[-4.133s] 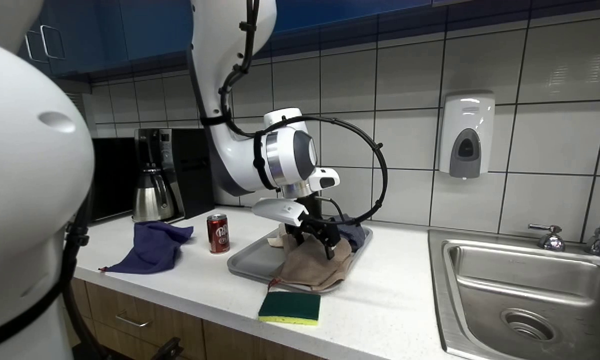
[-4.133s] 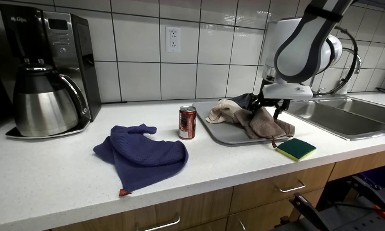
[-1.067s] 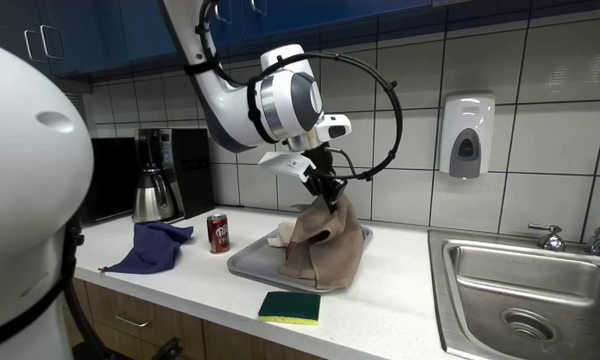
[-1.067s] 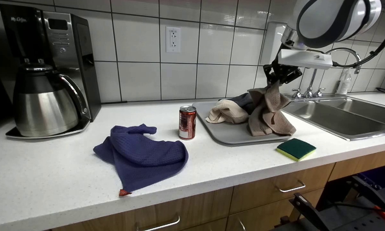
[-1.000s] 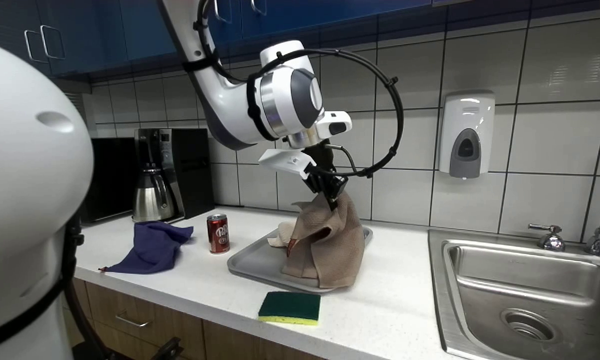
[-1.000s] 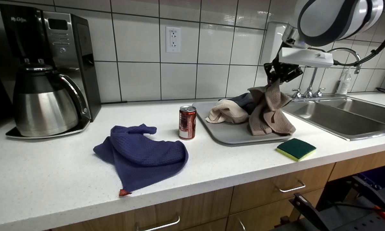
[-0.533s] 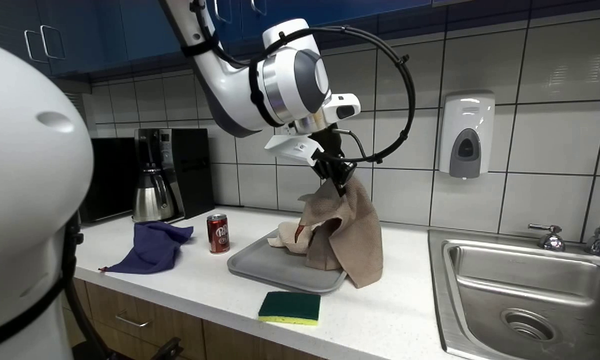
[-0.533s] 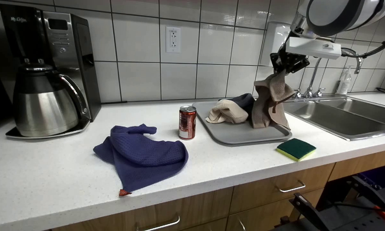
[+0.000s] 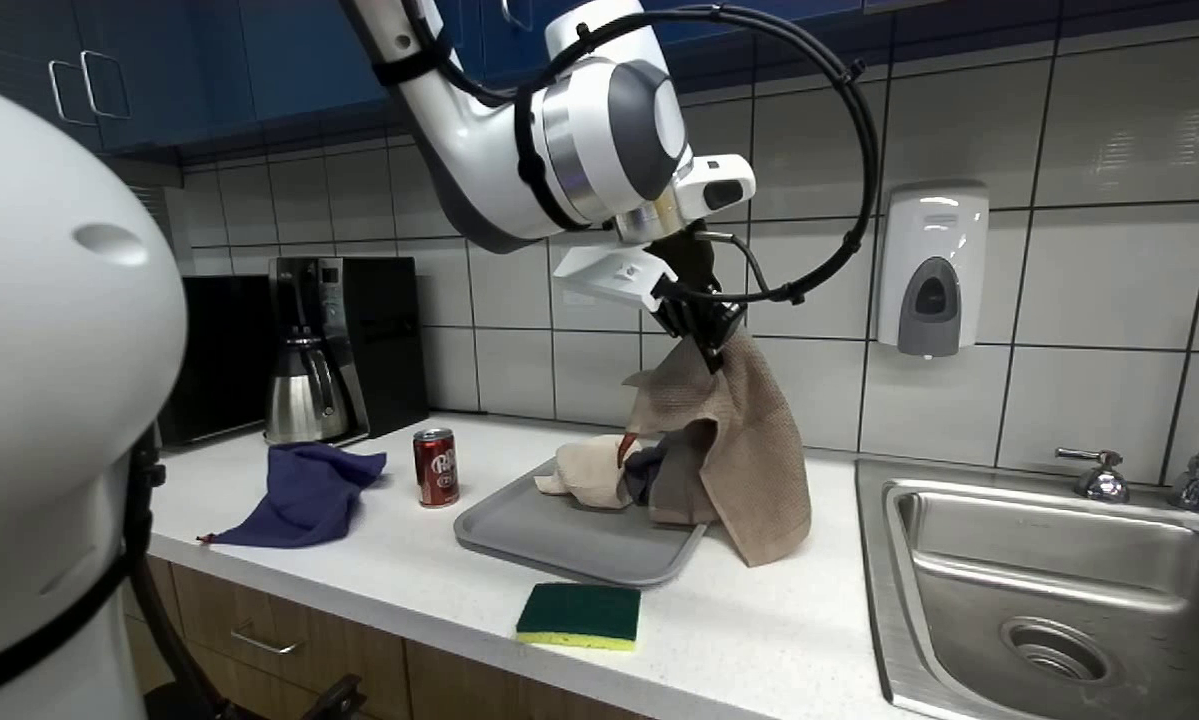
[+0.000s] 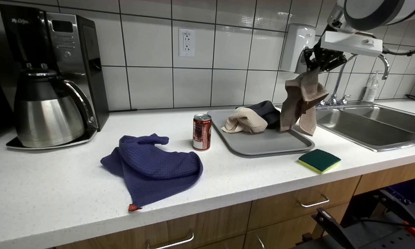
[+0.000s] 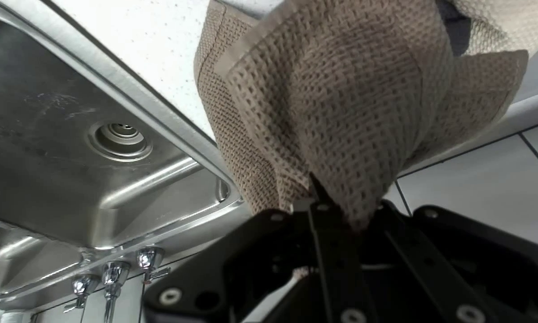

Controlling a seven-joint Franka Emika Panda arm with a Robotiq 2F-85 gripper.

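My gripper point(image 9: 711, 360) is shut on a brown waffle-weave cloth point(image 9: 759, 460), which hangs down in folds from the fingertips in both exterior views. The cloth's lower end point(image 10: 307, 126) hangs by the sink-side rim of a grey tray point(image 10: 255, 147); whether it still brushes the tray I cannot tell. On that tray lie a cream cloth point(image 10: 245, 121) and a dark cloth point(image 10: 267, 112), bunched together. In the wrist view the brown cloth point(image 11: 354, 89) fills the upper middle and meets only the very tips of the fingers.
A steel sink point(image 9: 884, 600) with a tap lies beyond the tray. A green and yellow sponge point(image 9: 579, 615) sits at the counter's front. A red soda can point(image 10: 202, 132), a blue-purple cloth point(image 10: 155, 169) and a coffee maker point(image 10: 51, 76) stand or lie on the tray's other side. A soap dispenser point(image 9: 934, 270) hangs on the wall.
Several seconds ago the gripper stood spread over the brown cloth on the tray. It has since shut on it, raised it and carried it toward the sink, uncovering more of the dark cloth.
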